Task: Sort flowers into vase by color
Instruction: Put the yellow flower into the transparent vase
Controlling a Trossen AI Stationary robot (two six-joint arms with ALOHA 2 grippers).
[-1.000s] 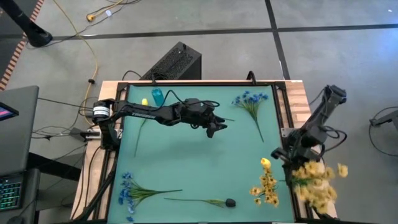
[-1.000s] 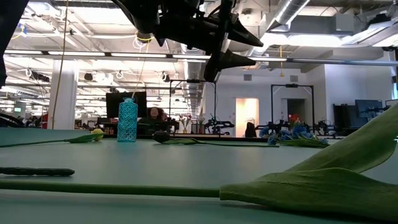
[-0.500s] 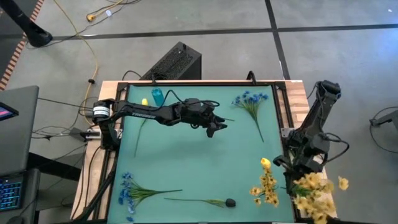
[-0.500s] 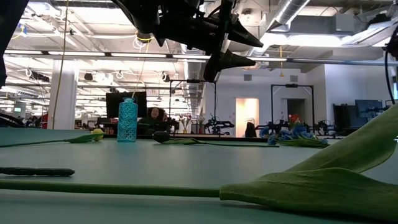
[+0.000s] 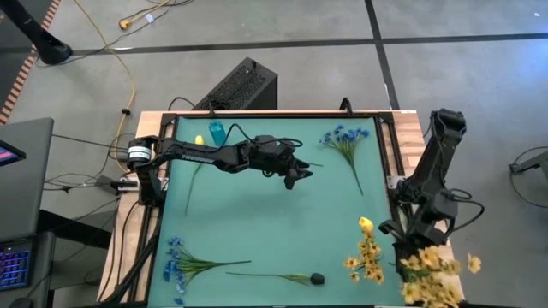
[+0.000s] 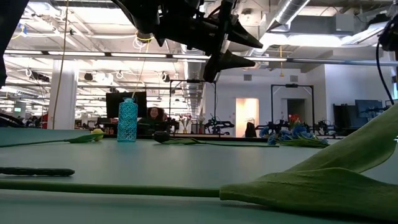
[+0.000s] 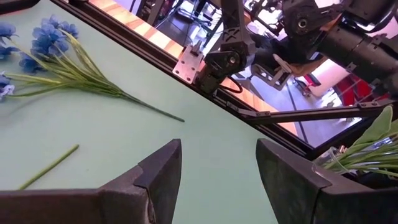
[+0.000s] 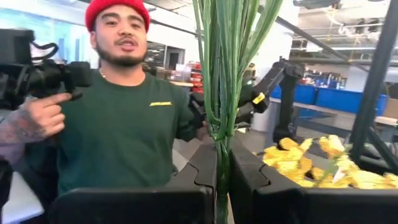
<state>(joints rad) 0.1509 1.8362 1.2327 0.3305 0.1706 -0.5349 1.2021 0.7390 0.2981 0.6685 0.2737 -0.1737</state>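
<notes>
Yellow blossom sprig (image 5: pixel 431 272) hangs off the table's (image 5: pixel 257 214) right edge, its green stems pinched in the closed right gripper (image 8: pixel 222 168), while the left gripper (image 5: pixel 294 178) hovers empty, fingers apart, mid-table.

**Soft light on the table, hard glare behind the claws**

From above, we see the green table (image 5: pixel 257 214) evenly lit, and around the left gripper (image 5: pixel 295 176) shadows stay faint and soft. Down at table height, rows of ceiling lights (image 6: pixel 74 59) blaze behind that claw, so we get it as a black silhouette. A bright doorway (image 6: pixel 244 115) glows below and beyond it. At the right gripper (image 8: pixel 222 158) the fingers sit in shade. The flower stems (image 8: pixel 224 74) rising from it catch the light, against a pale, glaring ceiling (image 8: pixel 336 18) beyond.
</notes>
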